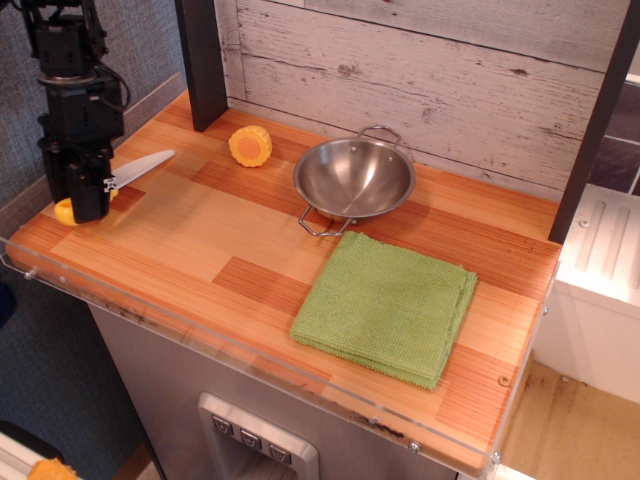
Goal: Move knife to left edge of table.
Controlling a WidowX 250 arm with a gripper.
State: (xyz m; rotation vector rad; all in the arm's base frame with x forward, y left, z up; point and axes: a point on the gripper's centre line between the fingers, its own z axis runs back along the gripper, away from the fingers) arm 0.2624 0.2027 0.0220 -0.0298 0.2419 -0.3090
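At the frame's left, the tool [88, 200] grips the knife [125, 178] by its yellow handle, low over the counter [190, 240] edge, seemingly to set it down.

Toy kitchen set — plank table [200, 250], steel pan [354, 178], green cloth [388, 305]

The table [190, 250] is smooth wood in light and reddish-brown patches, with a soft shine and a clear plastic rim. The knife [135, 170] looks like plastic: a pale matt blade, a yellow handle. The bowl [354, 178] is polished, reflecting metal. The cloth [388, 305] is green, matt, finely textured fabric. The claw [88, 195] is matt black. The corn piece [250, 146] looks like ridged yellow plastic.
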